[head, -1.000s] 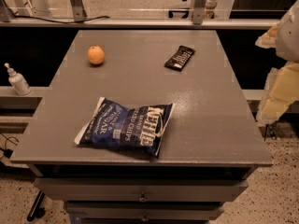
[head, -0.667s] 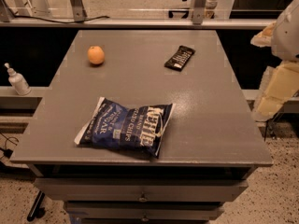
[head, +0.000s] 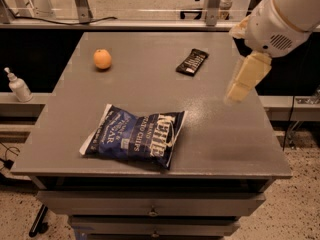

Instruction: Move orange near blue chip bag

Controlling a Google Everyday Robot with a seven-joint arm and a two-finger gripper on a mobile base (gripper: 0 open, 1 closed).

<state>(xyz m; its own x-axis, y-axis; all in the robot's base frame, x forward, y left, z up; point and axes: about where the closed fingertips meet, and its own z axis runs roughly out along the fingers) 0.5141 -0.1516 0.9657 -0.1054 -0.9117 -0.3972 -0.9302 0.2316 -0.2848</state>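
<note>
Orange fruit: far left, well apart from bag.
Blue chip bag: near, flat, the goal.
Gripper: right side, reach not begun; spread open.

We log the desk top as matt grey and finely speckled, with a faint sheen on its right half. The drawer fronts below look like painted metal. The blue chip bag is glossy, crinkled plastic film, its pale edges catching light. The orange has a smooth skin, dull rather than shiny. The black wrapped bar has a slick, reflective wrapper. The tool hangs above the desk's right edge, to the right of the bar. It looks cream, matt and plastic, under a smooth white moulded arm housing with a small vent grille. The bottle left of the desk looks like white plastic. The floor is speckled and stone-like.
</note>
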